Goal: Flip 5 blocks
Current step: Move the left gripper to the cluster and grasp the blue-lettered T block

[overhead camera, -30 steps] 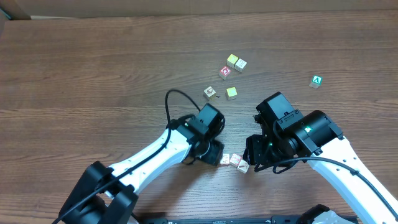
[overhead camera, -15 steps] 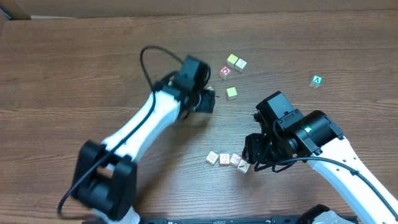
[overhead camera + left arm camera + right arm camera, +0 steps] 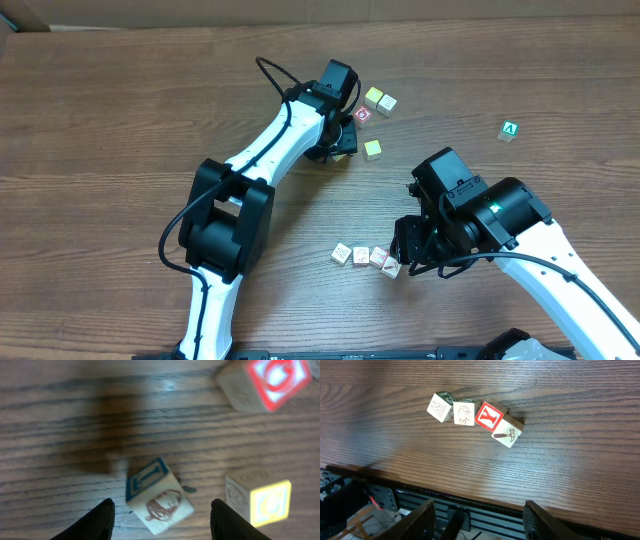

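My left gripper [image 3: 161, 505] has its jaws spread on either side of one block [image 3: 159, 495], blue letter on one face. The block sits between them on the tabletop [image 3: 60, 420], touching neither. My right gripper [image 3: 479, 507] has its jaws spread and empty. A row of four blocks [image 3: 466, 412] lies just ahead of them, each touching the next.
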